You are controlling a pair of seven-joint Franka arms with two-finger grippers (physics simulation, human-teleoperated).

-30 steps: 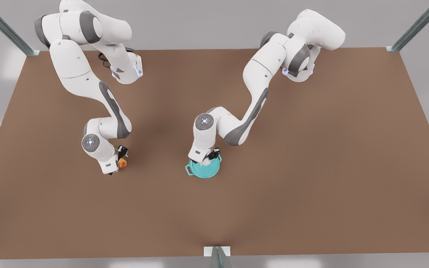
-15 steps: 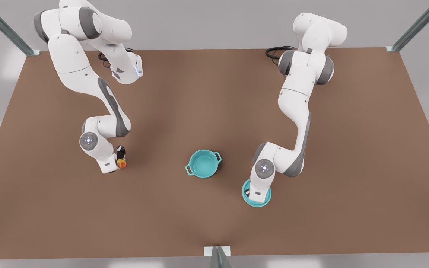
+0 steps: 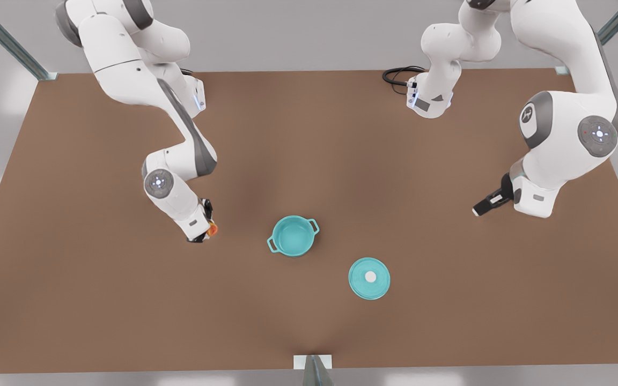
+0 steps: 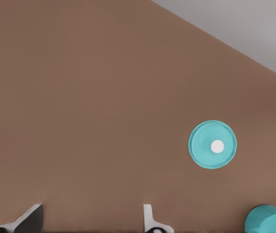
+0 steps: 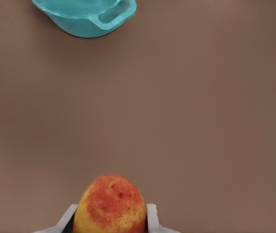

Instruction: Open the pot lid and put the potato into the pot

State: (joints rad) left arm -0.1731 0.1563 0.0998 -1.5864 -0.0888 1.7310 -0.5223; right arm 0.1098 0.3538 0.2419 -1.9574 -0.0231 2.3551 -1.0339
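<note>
Potato [image 5: 110, 204] sat pinched in right gripper [image 3: 205, 230], on the front view's left of the open pot [image 3: 293, 236]. Looked rigid, light, rounded, so likely to slip; grip across its middle. Left gripper [image 3: 485, 206] was spread, empty, waiting away from pot lid [image 3: 369, 277].

Potato [image 5: 109, 206] pinched between right gripper [image 5: 109, 219] fingers [image 5: 151, 218], pot [image 5: 85, 15] beyond
</note>
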